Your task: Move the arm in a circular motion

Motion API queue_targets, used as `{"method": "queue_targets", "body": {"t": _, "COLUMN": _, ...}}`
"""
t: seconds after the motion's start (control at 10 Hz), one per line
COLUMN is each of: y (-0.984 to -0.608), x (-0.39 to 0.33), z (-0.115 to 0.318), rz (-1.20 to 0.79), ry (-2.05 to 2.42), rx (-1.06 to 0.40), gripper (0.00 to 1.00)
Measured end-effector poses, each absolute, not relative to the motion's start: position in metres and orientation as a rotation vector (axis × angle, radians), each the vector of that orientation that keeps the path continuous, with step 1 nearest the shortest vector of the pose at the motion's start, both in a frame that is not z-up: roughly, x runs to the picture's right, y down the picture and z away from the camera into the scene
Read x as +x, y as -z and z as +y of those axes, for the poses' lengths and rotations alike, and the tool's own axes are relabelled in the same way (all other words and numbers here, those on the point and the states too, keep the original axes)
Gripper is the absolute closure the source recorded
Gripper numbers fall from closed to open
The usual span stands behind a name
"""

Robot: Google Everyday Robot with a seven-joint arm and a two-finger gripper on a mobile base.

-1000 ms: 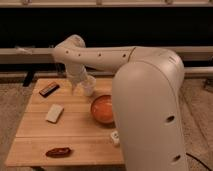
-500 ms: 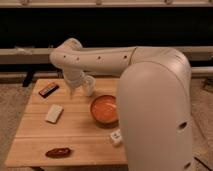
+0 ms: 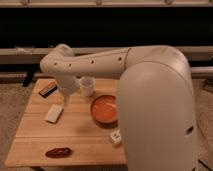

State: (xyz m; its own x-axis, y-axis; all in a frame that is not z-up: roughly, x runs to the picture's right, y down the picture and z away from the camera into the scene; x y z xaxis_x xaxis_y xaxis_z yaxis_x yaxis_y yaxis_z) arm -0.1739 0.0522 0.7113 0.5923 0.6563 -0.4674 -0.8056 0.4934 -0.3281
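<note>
The arm (image 3: pixel 155 100) is a big cream-white tube that fills the right foreground. It reaches left over the wooden table (image 3: pixel 80 137) to a rounded elbow (image 3: pixel 57 61), then bends down to a narrow white tip. The gripper (image 3: pixel 64 99) is at that tip, hanging over the table's back left part. It is between a dark flat object (image 3: pixel 48 89) and a white cup (image 3: pixel 87 86), just above a white rectangular block (image 3: pixel 54 113). It holds nothing that I can see.
An orange bowl (image 3: pixel 105 109) sits mid-table, partly behind the arm's near segment. A small white cube (image 3: pixel 116 136) lies in front of the bowl. A reddish-brown oblong object (image 3: pixel 58 152) lies near the front left edge. A dark wall with rails runs behind the table.
The elbow has dropped and swung left. The gripper tip has moved left and toward the front, away from the cup and closer to the white block. The table objects have not moved.
</note>
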Motion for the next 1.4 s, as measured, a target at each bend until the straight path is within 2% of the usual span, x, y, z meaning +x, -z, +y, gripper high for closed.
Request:
{"method": "queue_targets", "body": {"t": 0.7, "y": -0.685, "x": -0.172, "z": 0.077, "rz": 0.294, "ry": -0.909, "rx": -0.552, "gripper": 0.35}}
{"method": "queue_targets", "body": {"t": 1.4, "y": -0.674, "x": -0.155, "z": 0.083, "rz": 0.293, "ry": -0.931, "rx": -0.537, "gripper": 0.35}}
